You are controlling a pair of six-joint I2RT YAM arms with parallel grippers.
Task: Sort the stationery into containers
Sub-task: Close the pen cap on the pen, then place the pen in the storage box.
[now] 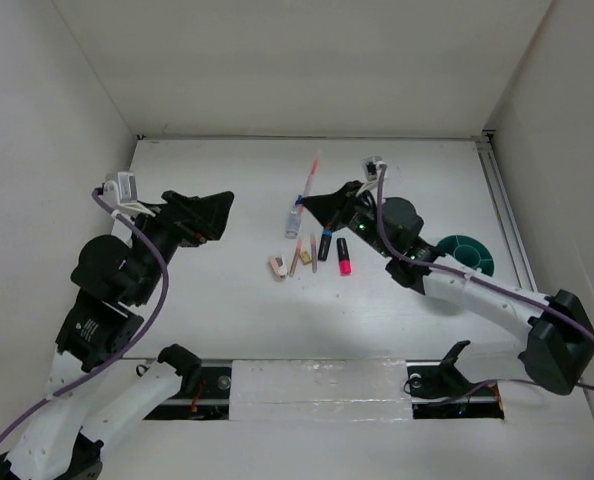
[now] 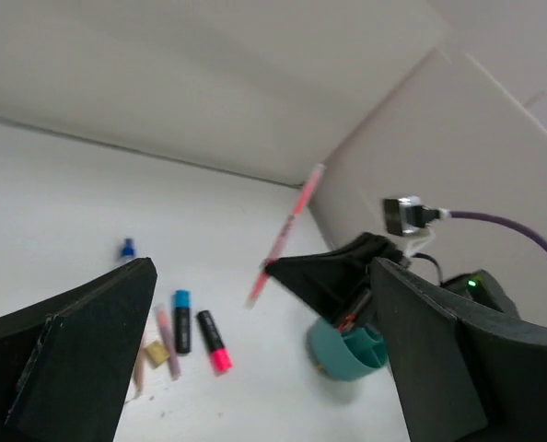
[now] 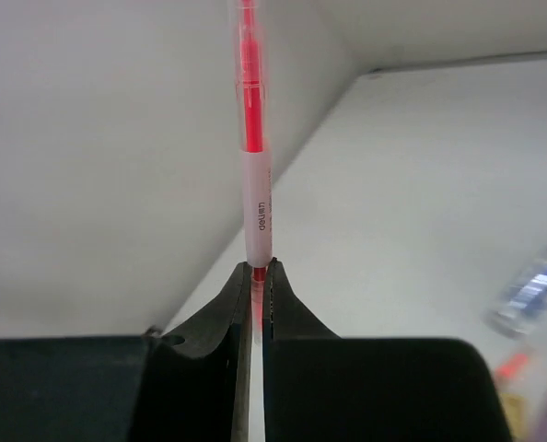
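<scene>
Two grippers are showing over your table (image 1: 197,330). Your left gripper (image 1: 219,214) is hanging with its fingers (image 2: 80,354) spread wide and nothing between them, over bare tabletop left of the pile.

Mid-table, the loose stationery is lying close together: a pinkish eraser (image 1: 276,267), a tan eraser (image 1: 305,258), an orange pencil (image 1: 295,262), a pinkish pencil (image 1: 314,250), a blue-black highlighter (image 1: 324,243) and a pink-black highlighter (image 1: 344,256), most with their long axes running near-to-far. The clear bottle (image 1: 293,220) is lying just beyond them. The teal cup (image 1: 469,256) is sitting well to their right, near the table's right edge.

Your right gripper (image 1: 310,205) is pinching the lower end of a pink-red pencil (image 1: 311,176), held off the table beside the bottle. Its long axis is running crosswise to the fingers, pointing toward the far wall (image 1: 307,60). Open tabletop is lying beyond its tip, up to the far edge.
</scene>
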